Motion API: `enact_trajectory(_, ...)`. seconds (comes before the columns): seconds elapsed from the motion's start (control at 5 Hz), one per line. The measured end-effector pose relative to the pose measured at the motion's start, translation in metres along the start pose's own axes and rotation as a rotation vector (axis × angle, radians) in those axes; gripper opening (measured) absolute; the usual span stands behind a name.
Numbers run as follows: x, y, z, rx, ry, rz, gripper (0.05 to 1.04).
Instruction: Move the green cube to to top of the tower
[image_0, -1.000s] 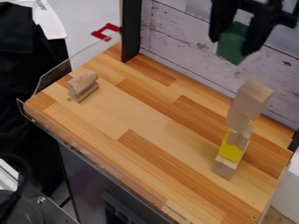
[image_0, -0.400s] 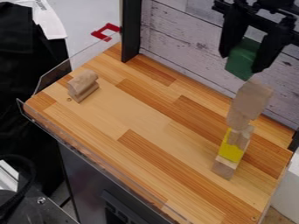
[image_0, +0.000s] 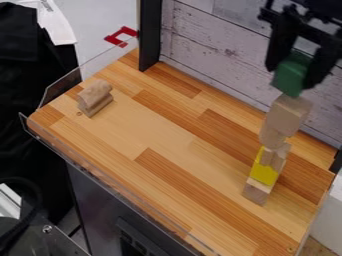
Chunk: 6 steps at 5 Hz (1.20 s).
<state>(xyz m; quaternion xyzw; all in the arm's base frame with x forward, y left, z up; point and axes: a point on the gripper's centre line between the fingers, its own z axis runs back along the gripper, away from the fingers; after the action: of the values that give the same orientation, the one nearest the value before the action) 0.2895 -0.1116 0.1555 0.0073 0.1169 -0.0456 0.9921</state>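
The black gripper (image_0: 290, 76) hangs at the upper right, shut on the green cube (image_0: 292, 75), which sits between its two fingers. Directly below stands the tower (image_0: 287, 116), a stack of plain wooden blocks with a yellow block (image_0: 264, 172) in its lower part. The cube's lower end is at the tower's top block in the view; whether they touch I cannot tell.
A small wooden arch-like block (image_0: 95, 98) stands at the table's left end. The wooden table (image_0: 167, 135) has a clear plastic rim, a black post (image_0: 150, 35) at the back and a whitewashed plank wall behind.
The gripper has moved right and down with the green cube, from above and left of the tower to over its top. The tower and the other block have stayed put.
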Motion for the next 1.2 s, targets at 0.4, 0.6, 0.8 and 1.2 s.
enact_trajectory(0.4,0.0022,-0.0062,-0.0084,0.0,0.042,-0.001,0.544)
enact_trajectory(0.6,0.002,-0.006,-0.0088,-0.002,0.044,0.004,0.544)
enact_trajectory(0.8,0.0024,-0.0046,-0.0082,-0.007,0.045,0.0,0.595)
enact_trajectory(1.2,-0.0009,-0.003,-0.0017,-0.04,0.034,0.005,1.007)
